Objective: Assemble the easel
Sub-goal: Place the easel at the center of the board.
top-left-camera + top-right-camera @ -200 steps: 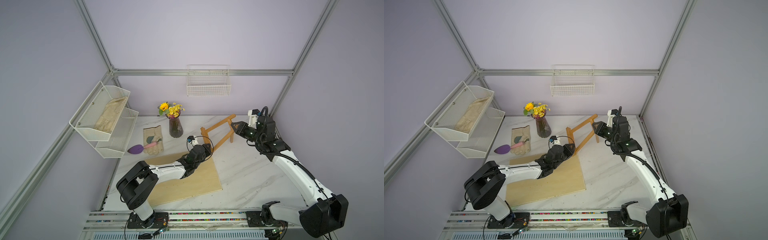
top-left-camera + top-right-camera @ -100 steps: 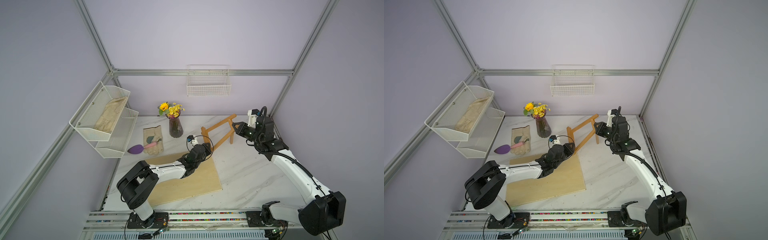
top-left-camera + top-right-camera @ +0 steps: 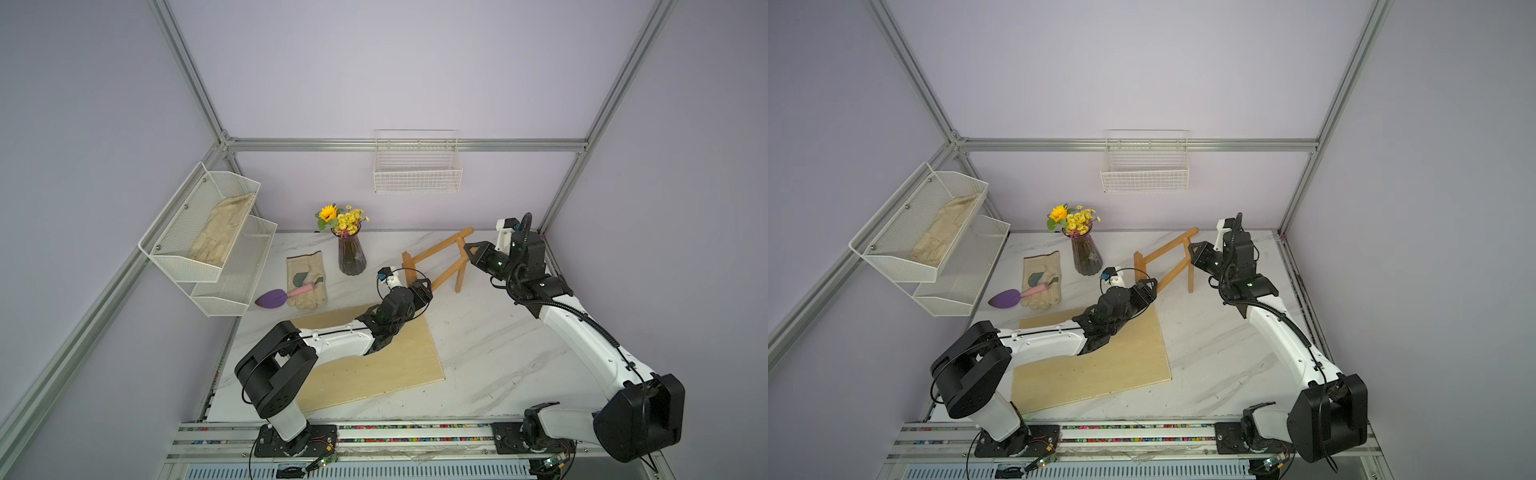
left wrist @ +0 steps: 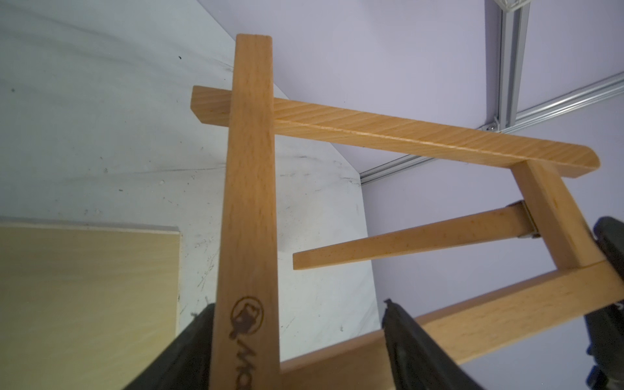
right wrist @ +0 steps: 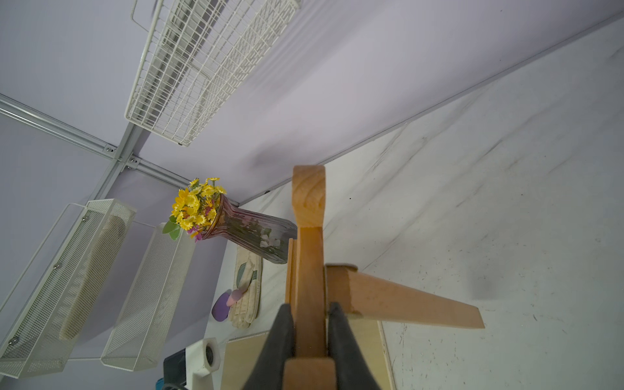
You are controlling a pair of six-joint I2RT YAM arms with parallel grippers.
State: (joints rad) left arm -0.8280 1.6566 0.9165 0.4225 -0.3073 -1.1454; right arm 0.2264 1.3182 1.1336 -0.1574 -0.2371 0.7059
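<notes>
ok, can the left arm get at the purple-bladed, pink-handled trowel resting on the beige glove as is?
Probably yes. The left gripper stands open around a slat of the honey-brown wooden easel, gripping nothing, and the trowel lies exposed on the glove. Only bare marble table lies between.

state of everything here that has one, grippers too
honey-brown wooden slat easel, tilted, rear prop leg swung out
left gripper, open around an easel leg
right gripper, shut on an easel slat
dark glass vase, upright, yellow flowers in it
white wire wall basket, empty
pale plywood board, lying flat
</notes>
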